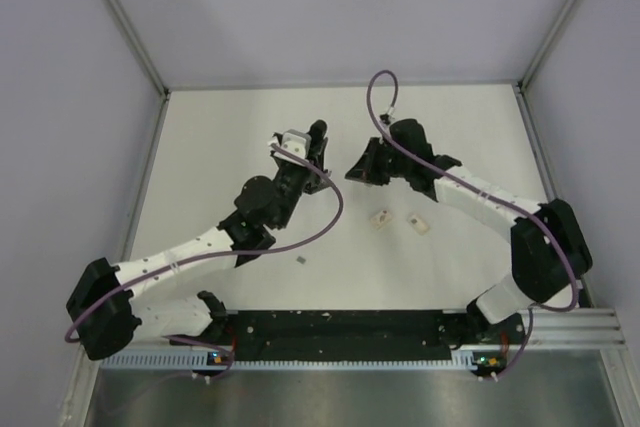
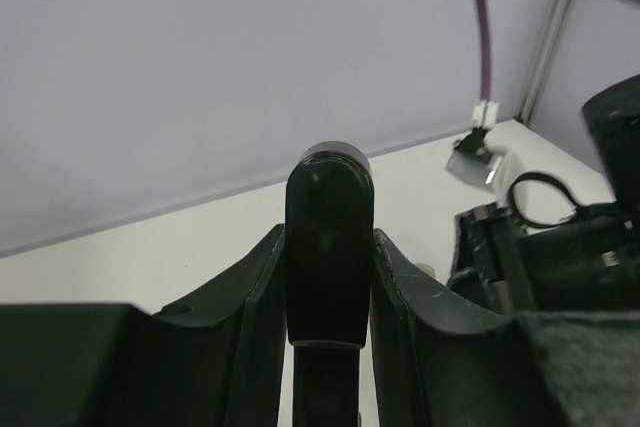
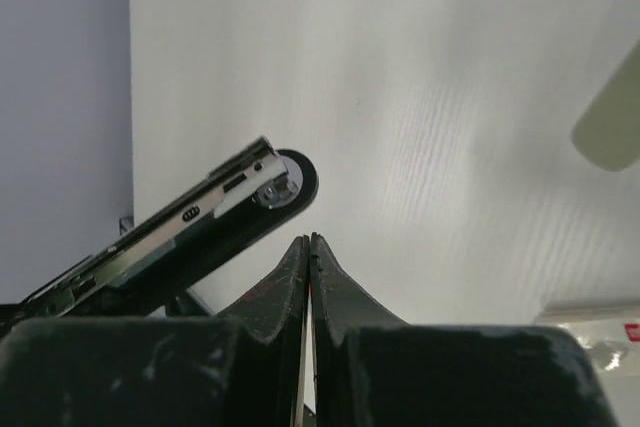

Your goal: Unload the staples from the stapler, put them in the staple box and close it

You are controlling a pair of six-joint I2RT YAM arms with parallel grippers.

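Observation:
My left gripper (image 1: 303, 154) is shut on the black stapler (image 1: 316, 137) and holds it off the table at mid-back. In the left wrist view the stapler's rounded glossy end (image 2: 329, 237) stands upright between the two fingers (image 2: 255, 307). My right gripper (image 1: 362, 169) hovers just right of the stapler, fingers pressed together with nothing visible between them. In the right wrist view the stapler (image 3: 240, 232) runs diagonally up from the left, its silver metal magazine (image 3: 190, 212) exposed on top, just left of my shut right gripper (image 3: 309, 240).
Two small beige squarish pieces (image 1: 381, 217) (image 1: 417, 222) lie on the white table (image 1: 470, 137) right of centre. A tiny grey piece (image 1: 302, 263) lies nearer the front. A pale olive-grey shape (image 3: 610, 122) shows at the right edge of the right wrist view. Walls enclose three sides.

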